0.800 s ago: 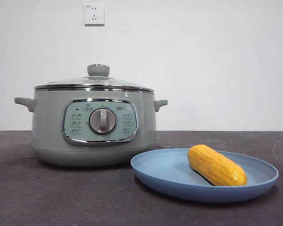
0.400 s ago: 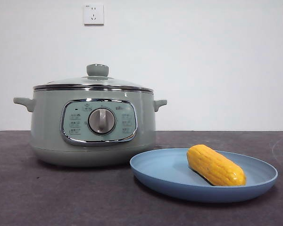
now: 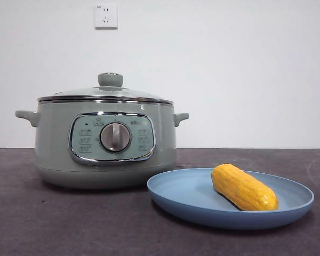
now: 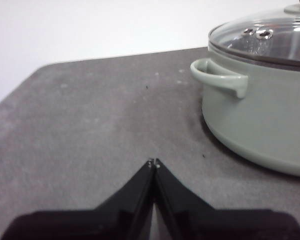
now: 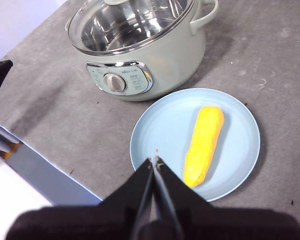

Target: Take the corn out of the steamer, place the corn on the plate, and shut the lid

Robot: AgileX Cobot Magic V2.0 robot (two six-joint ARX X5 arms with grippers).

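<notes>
Corn (image 5: pixel 204 145) on plate (image 5: pixel 155 130), clear of closed right gripper (image 5: pixel 154 159)

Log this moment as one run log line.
yellow-orange corn cob: on light-blue plate | domed glass lid: closed on sage-green steamer pot | left gripper: shut, empty | right gripper: shut, clear of plate

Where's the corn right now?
The corn lies on the blue plate, toward its right side in the front view, beside the closed steamer. Neither tool touches it.
</notes>
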